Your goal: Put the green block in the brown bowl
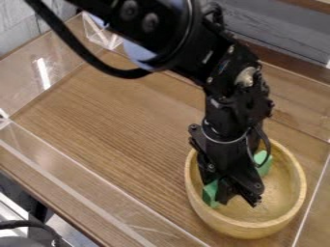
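The black arm reached down from the upper left of the frame, and its gripper (pixel 234 190) stood inside the brown bowl (pixel 287 214) at the lower right, pointing straight down. The jaws were clamped on the green block (pixel 261 160), which showed as a green patch to the right of the gripper and another bit low at its left side. So the block was inside the bowl's rim, though I could not tell whether it touched the bottom. The bowl sat on the wooden bench (pixel 103 125), near its front edge.

To my eye only the letting go was left. If the jaws opened with the block hanging high, it might bounce or tip against the thick rim. If the block stuck to one jaw, lifting could drag it back out or shift the bowl toward the edge.
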Available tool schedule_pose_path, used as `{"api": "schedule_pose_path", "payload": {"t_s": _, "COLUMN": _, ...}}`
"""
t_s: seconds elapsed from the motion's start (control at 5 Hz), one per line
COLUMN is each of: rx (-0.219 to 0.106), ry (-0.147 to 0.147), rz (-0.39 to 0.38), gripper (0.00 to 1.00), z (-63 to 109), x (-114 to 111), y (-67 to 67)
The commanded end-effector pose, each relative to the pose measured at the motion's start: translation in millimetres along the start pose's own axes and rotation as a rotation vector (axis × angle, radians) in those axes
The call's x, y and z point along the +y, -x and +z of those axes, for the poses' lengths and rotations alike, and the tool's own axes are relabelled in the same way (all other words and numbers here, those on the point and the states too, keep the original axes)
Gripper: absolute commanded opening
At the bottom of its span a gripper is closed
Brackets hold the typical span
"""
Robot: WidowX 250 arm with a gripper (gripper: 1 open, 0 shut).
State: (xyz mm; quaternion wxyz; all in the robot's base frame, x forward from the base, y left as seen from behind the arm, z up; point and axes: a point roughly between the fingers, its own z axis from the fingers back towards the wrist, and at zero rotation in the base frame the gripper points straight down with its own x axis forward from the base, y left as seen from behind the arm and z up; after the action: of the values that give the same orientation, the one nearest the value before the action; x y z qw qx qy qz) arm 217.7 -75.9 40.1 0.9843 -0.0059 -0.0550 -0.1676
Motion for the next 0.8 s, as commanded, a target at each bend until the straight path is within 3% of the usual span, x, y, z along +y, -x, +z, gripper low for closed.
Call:
{"api": "schedule_pose_path", "payload": {"t_s": 0.0, "rx": 0.008, "ry": -0.012, "rz": 0.042, "gripper": 0.0, "z": -3.4, "x": 9.3, "y": 2.4}}
{"api": "schedule_pose_path", "payload": {"t_s": 0.6, "rx": 0.016, "ry": -0.012, "rz": 0.064, "gripper": 0.0, "z": -7.2, "x": 8.4, "y": 8.0}}
